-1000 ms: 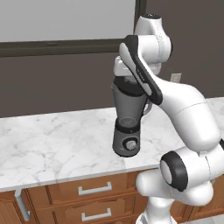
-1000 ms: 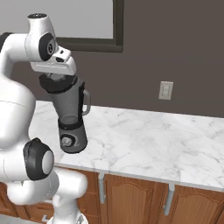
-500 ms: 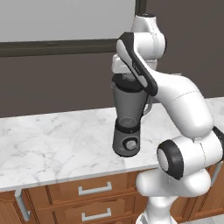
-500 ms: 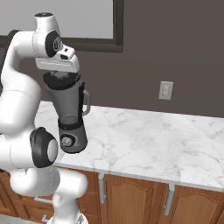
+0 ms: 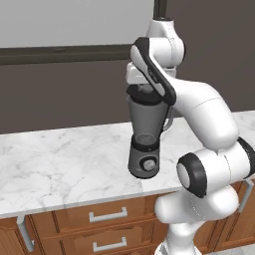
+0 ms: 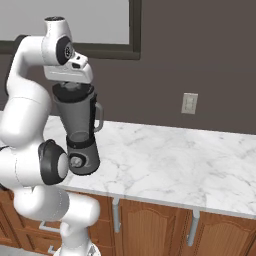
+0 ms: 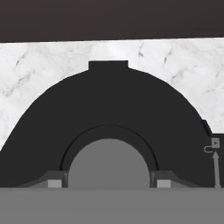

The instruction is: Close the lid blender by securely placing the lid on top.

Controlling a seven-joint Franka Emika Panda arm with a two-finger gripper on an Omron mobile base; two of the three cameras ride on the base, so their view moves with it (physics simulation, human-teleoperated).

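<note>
**Robot Arm Poised Over Blender Jar on Marble Counter**

A white marble counter (image 5: 60, 159) runs the width of the kitchen, set against a dark brown wall (image 6: 200, 60) and carried on wooden cabinets (image 6: 150, 225) with metal pulls. Wooden drawers (image 5: 107, 216) sit beneath the counter's front edge in the left base view. A window with a dark frame (image 5: 64, 52) hangs above the counter, and a pale wall socket (image 6: 189, 103) is fixed to the wall well to the right of the work area.

The blender (image 5: 145, 139) stands upright near the counter's front edge, its dark grey base showing one round knob (image 5: 147, 165) and its tall translucent jar tapering downward, side handle (image 6: 99, 117) pointing toward the socket side. The white arm curls up and over, bringing the hand directly above the jar's mouth.

The lid (image 6: 70, 90), a small black disc, sits at the jar's rim right beneath the hand; whether it is fully seated cannot be told. In the hand view the lid (image 7: 109, 113) looms as a broad black dome with a raised square knob at its far edge, marble behind it. The gripper (image 7: 109, 181) has its two finger tips (image 7: 54, 183) set wide apart on either side of a rounded grey part, closed on it and holding the lid.
</note>
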